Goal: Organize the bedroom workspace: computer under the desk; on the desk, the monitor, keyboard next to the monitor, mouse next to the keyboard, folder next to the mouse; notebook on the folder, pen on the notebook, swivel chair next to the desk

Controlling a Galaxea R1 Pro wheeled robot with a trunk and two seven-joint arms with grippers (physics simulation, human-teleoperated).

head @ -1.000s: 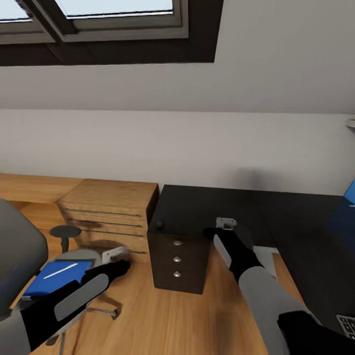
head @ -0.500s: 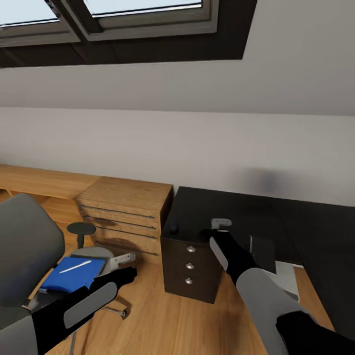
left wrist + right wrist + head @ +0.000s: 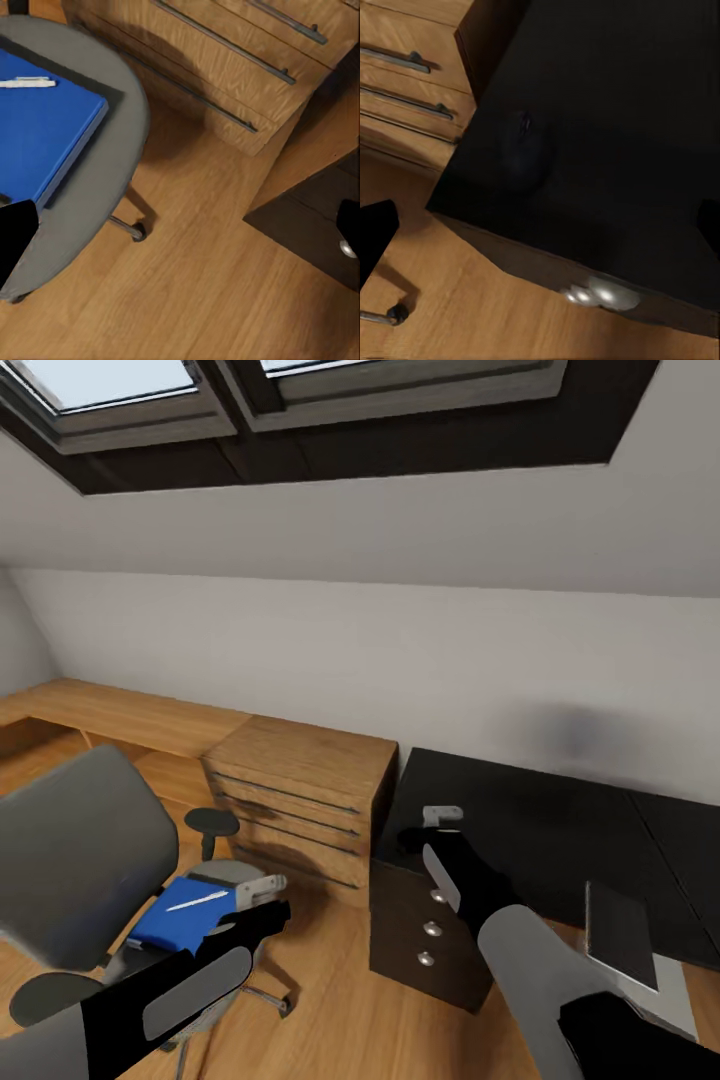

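The glossy black desk [image 3: 520, 830] serves as the landmark here. Its drawer stack with round silver knobs [image 3: 430, 928] faces the wooden floor [image 3: 330, 1000], and a light-wood drawer unit [image 3: 300, 800] stands just beside the surface on its left end. The small black mouse [image 3: 523, 154] lies on the surface near that end, above the drawers.

Well to the left of the desk stands the grey swivel chair [image 3: 85, 860]; on its seat lies the blue folder [image 3: 180, 922] with a white pen [image 3: 196, 901] on top (the notebook cannot be made out).

The left pincer [image 3: 262, 887] hangs over the floor between chair and desk, its fingers [image 3: 13, 240] spread wide, holding nothing. The right pincer [image 3: 440, 816] hovers above the surface near the mouse, fingers [image 3: 375, 232] likewise apart and empty.
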